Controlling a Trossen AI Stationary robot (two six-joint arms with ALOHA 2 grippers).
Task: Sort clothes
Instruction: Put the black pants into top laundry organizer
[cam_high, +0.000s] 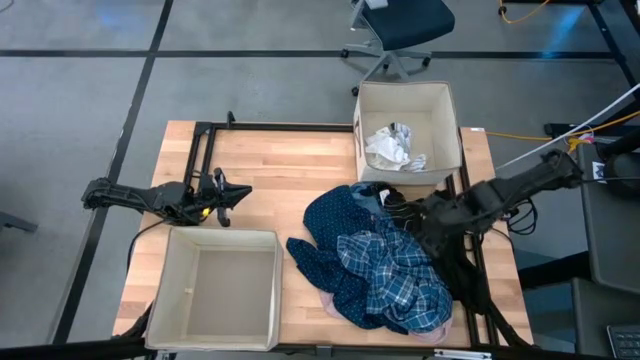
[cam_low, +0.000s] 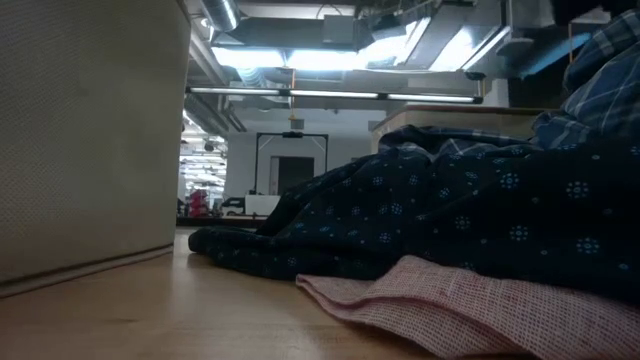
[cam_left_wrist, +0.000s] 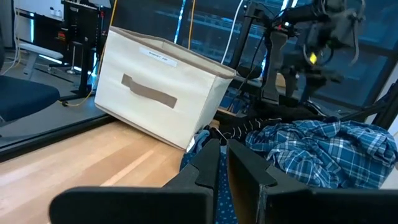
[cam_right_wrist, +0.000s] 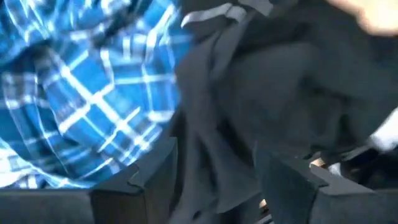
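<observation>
A pile of clothes lies on the table's near right. It holds a navy white-dotted garment, a blue plaid shirt, a black garment and a pale pink piece underneath. A white black-striped garment lies in the far beige box. My right gripper is open and above the pile's right side, with its fingers over the black garment. My left gripper is shut and empty above the table's left. My right gripper comes at the pile from above, slanting from the table's right. A raised fold of the black garment lies under its open fingers. The garment lies on the pile. Whether the fingers touch the cloth I cannot tell.
A beige box stands at the table's near left, and its wall fills the low view's left. Bare wood lies between the left gripper and the pile. An office chair stands beyond the far edge.
</observation>
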